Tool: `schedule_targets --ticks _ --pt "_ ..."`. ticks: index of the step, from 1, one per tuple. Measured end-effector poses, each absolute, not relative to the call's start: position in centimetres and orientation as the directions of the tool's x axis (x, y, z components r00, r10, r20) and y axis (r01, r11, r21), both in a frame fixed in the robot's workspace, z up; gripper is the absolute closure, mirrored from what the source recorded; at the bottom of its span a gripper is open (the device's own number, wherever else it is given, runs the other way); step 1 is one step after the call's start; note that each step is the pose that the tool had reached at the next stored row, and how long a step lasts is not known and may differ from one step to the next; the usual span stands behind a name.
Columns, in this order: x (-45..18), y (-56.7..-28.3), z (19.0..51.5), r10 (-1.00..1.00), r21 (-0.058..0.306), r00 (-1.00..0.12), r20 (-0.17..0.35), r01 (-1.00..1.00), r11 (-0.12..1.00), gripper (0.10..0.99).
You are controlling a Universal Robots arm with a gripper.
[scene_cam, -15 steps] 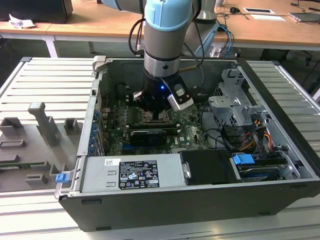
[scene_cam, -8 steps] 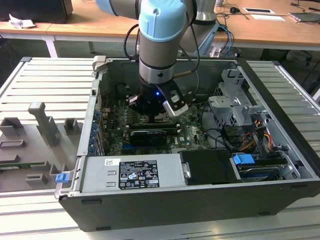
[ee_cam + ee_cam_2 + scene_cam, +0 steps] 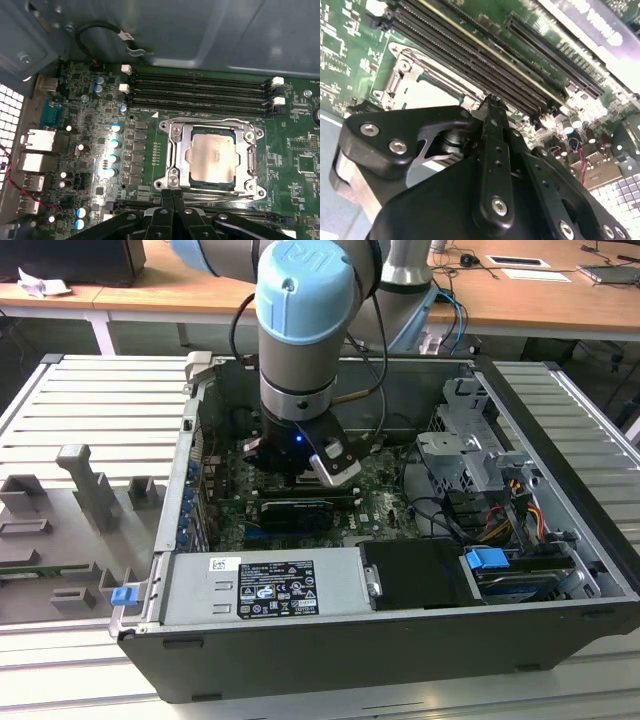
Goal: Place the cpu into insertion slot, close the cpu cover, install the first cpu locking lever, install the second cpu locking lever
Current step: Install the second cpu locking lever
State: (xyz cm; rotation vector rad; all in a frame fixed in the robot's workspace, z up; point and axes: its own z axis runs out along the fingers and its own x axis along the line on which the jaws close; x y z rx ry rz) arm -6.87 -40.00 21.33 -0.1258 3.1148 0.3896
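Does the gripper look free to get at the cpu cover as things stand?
Probably yes. In the first wrist view the gripper sits just at the edge of the cpu cover, which lies closed over the cpu, with nothing between them.

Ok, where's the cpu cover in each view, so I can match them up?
Exterior view: the arm's wrist stands in front of that part of the board.
First wrist view: the cpu cover frames the cpu, just beyond the gripper.
Second wrist view: its silvery corner peeks out past the gripper.
Shared landmark: the long black memory slots run alongside it in both wrist views.
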Motion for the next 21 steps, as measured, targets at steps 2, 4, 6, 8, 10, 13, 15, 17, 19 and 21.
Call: schedule_targets --ticks 2,4,6,8,10,13,15,17,19,21 --pt "-7.0 -40.4 20.7 -0.079 0.274 -0.997 -0.012 -0.079 0.958 0.980" --pt "-7.2 -40.4 20.4 -0.079 0.286 -0.997 -0.013 -0.080 0.955 0.980" --pt "-7.3 -40.4 20.3 -0.080 0.293 -0.997 -0.014 -0.080 0.953 0.980" --pt "-7.4 -40.4 20.1 -0.080 0.298 -0.997 -0.014 -0.080 0.951 0.980" --pt "-7.5 -40.4 20.0 -0.080 0.300 -0.997 -0.014 -0.081 0.951 0.980" --pt "-7.5 -40.4 19.8 -0.082 0.302 -0.997 -0.014 -0.082 0.950 0.980" --pt "-7.5 -40.4 19.7 -0.082 0.305 -0.997 -0.015 -0.082 0.949 0.980" --pt "-7.5 -40.4 19.6 -0.082 0.311 -0.996 -0.016 -0.083 0.947 0.980" --pt "-7.7 -40.3 19.4 -0.083 0.317 -0.996 -0.016 -0.084 0.945 0.980" --pt "-7.8 -40.2 19.4 -0.083 0.322 -0.996 -0.016 -0.084 0.943 0.980"
